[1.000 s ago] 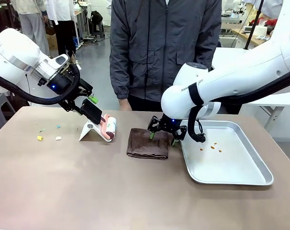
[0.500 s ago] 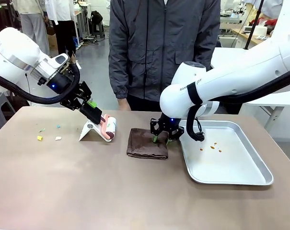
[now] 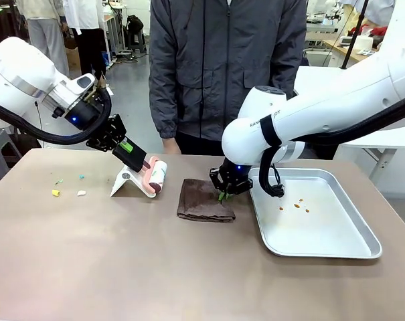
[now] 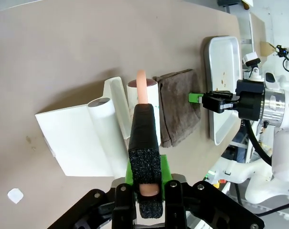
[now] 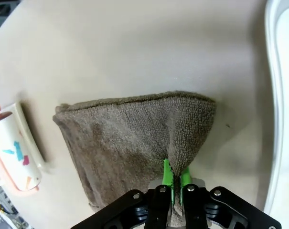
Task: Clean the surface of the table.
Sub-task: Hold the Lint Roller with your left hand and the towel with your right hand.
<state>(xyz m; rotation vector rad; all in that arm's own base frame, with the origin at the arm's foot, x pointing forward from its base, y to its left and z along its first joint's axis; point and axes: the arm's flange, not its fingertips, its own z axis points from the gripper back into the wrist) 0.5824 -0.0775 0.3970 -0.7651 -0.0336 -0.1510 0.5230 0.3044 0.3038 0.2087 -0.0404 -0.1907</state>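
Observation:
The brownish table (image 3: 155, 267) carries a few small paper scraps (image 3: 55, 192) at its left. A lint roller (image 3: 155, 175) with a pink frame leans on its white stand (image 3: 125, 182). My left gripper (image 3: 132, 155) is shut on the roller's black foam handle (image 4: 144, 148), with the white roll (image 4: 143, 93) ahead of the left gripper (image 4: 145, 188). A folded brown cloth (image 3: 203, 200) lies mid-table. My right gripper (image 3: 223, 192) is shut on the cloth's right edge, and the cloth (image 5: 130, 138) bunches up between the green pads of the right gripper (image 5: 175, 188).
A shiny metal tray (image 3: 322, 251) with a few orange crumbs (image 3: 296, 205) lies just right of the cloth; its rim (image 5: 278, 95) is close to my right gripper. A person in a dark jacket (image 3: 229, 67) stands at the far edge. The near half of the table is bare.
Both grippers have closed: the left on the roller's handle, the right on the cloth's edge. The right gripper shifted slightly left and the roller tipped up a little.

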